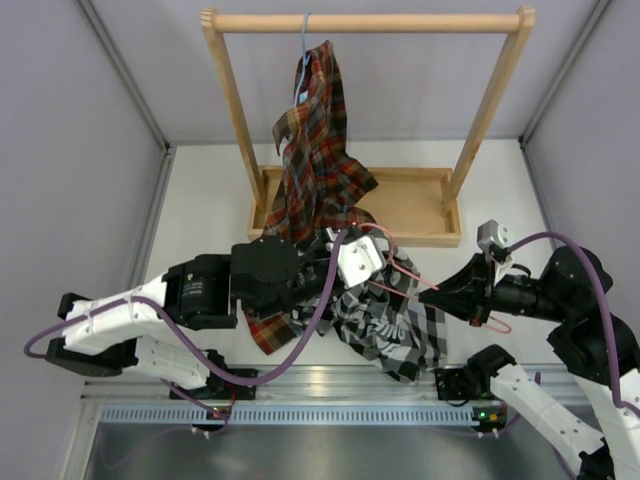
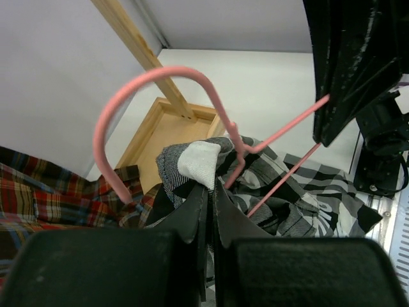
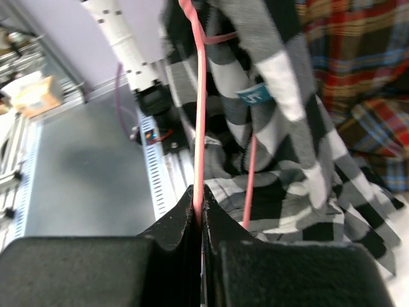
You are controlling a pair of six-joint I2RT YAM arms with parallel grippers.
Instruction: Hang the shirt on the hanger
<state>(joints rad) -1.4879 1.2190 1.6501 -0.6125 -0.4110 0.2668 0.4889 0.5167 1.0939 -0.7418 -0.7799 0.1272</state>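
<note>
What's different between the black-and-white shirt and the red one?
The black-and-white shirt has big bold checks; the red shirt is a finer tartan with brown and blue. The red shirt hangs from a blue hanger on the wooden rail; the black-and-white shirt is bunched low, pinched by the left hand, with a pink hanger poking from it. Both are checked fabric.

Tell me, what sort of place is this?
Likely a robotics lab test cell, not a home: bare grey partition walls, a metal mounting rail under the arms, and a small wooden clothes rack.
</note>
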